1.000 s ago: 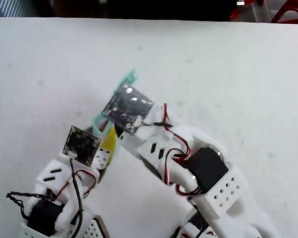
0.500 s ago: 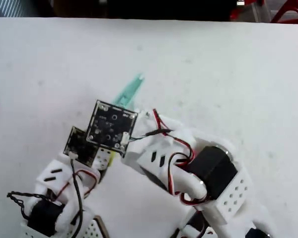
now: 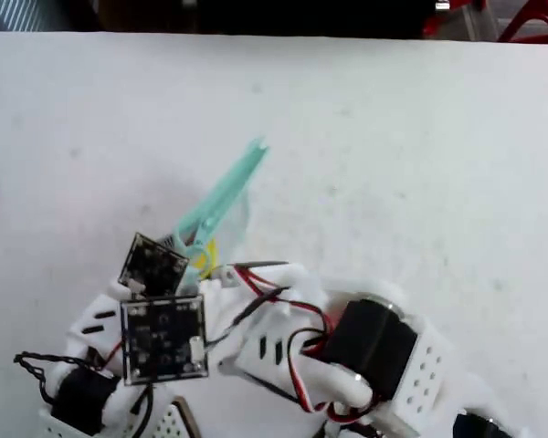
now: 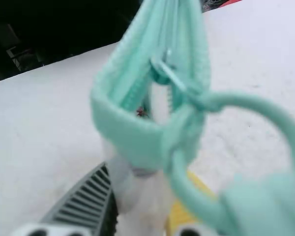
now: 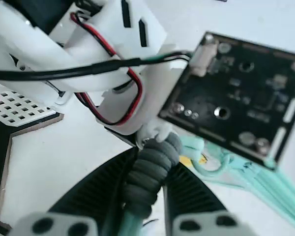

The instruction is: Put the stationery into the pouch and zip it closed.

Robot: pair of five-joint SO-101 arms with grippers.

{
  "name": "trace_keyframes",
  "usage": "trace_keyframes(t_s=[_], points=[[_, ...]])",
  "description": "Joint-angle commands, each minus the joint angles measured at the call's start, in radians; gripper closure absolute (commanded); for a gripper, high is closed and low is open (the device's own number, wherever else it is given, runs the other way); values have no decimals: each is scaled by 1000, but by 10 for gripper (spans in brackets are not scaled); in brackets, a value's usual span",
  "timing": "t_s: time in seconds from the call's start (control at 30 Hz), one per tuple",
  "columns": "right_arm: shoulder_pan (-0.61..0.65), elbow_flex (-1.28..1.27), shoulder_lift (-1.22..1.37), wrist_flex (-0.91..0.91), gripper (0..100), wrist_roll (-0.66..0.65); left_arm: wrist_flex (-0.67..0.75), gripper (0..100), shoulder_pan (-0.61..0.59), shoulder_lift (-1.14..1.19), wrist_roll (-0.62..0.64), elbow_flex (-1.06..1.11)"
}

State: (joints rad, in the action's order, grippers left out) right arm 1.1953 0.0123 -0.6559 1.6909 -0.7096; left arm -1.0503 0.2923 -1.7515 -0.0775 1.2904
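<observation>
left gripper (image 4: pixel 137 201), right gripper (image 5: pixel 146 187): both clamped

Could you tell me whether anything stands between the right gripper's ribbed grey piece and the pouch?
No: nothing sits between the ribbed grey piece in the right gripper and the pouch.
</observation>
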Motion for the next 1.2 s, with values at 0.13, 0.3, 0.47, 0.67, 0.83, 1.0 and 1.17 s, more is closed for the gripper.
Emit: trace_keyframes(t_s=[0.13, 0.3, 0.47, 0.67, 0.83, 1.0, 1.17], points=[[194, 9, 1, 35, 981, -14, 37, 979, -1, 12, 11, -9], [260, 8, 1, 35, 981, -20, 37, 979, -1, 12, 11, -9], [7, 8, -8, 33, 981, -92, 37, 979, -2, 12, 11, -9], [-234, 8, -8, 31, 981, -201, 37, 979, -2, 12, 11, -12], [-398, 8, 2, 2, 981, -265, 31, 945, -2, -4, 20, -29], [-467, 5, 4, -51, 981, -213, -6, 811, -25, -85, 121, -32], [-466, -63, 2, -145, 981, -135, 31, 808, -85, -79, 150, -29]])
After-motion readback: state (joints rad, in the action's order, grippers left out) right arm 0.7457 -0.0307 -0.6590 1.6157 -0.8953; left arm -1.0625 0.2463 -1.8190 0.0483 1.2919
